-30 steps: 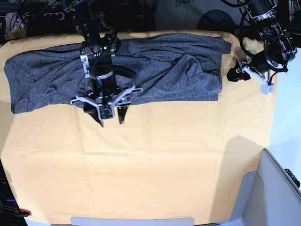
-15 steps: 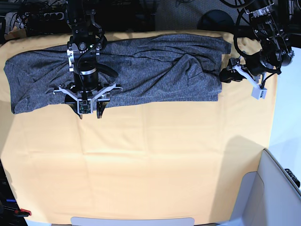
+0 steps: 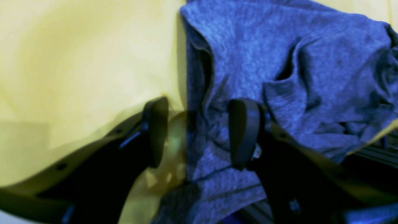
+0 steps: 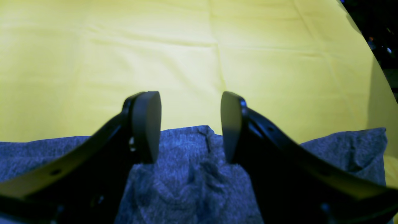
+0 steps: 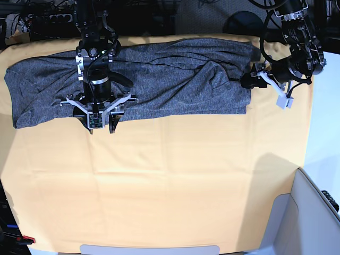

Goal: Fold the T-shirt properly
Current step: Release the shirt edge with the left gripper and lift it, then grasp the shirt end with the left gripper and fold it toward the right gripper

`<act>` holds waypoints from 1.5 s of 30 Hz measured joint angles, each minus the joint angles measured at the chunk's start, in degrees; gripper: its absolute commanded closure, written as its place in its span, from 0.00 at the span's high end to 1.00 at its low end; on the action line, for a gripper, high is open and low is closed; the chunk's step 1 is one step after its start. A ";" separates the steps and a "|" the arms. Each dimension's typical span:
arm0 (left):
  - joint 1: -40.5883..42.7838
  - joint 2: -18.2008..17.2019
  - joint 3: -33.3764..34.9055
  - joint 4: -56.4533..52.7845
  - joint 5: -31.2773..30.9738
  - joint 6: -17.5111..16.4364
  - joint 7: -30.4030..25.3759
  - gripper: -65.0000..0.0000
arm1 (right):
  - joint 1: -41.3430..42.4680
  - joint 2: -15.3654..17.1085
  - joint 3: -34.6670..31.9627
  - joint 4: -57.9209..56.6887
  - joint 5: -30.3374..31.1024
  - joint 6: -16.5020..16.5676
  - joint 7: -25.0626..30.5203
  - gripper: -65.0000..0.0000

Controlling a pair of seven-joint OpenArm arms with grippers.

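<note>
Shirt (image 5: 159,79) lies as a long band across far side of worktop, on yellow cloth (image 5: 159,180). Right tool (image 5: 100,125): jaws apart, nothing held, tips over shirt's near edge. Left tool (image 5: 254,79): jaws apart, straddling shirt's end edge, one finger (image 3: 244,133) over fabric, the other over cloth; contact unclear. Risks, est.: left tool may pinch cloth w/ shirt, since edge sits between jaws. Right tool may catch top layer only, as fabric is bunched there. Uneven lift by the 2 arms would skew the fold.
</note>
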 measured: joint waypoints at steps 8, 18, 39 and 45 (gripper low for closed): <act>0.72 -0.13 -0.13 -2.03 -1.86 -0.17 -1.62 0.49 | 0.00 -0.02 0.00 -0.02 0.00 0.02 0.00 0.47; 0.85 -0.13 -0.13 -2.08 -1.75 -0.59 -1.86 0.38 | 0.00 -0.02 0.00 -0.02 0.00 0.02 0.00 0.47; 1.16 -0.37 9.27 -2.08 -9.44 -0.61 -1.20 0.47 | -0.46 -0.02 -0.11 -0.02 0.04 0.02 0.00 0.47; 1.11 -0.33 9.29 -2.12 -9.57 -0.61 -1.16 0.47 | -0.74 -0.02 -0.11 -0.02 0.04 0.02 0.00 0.47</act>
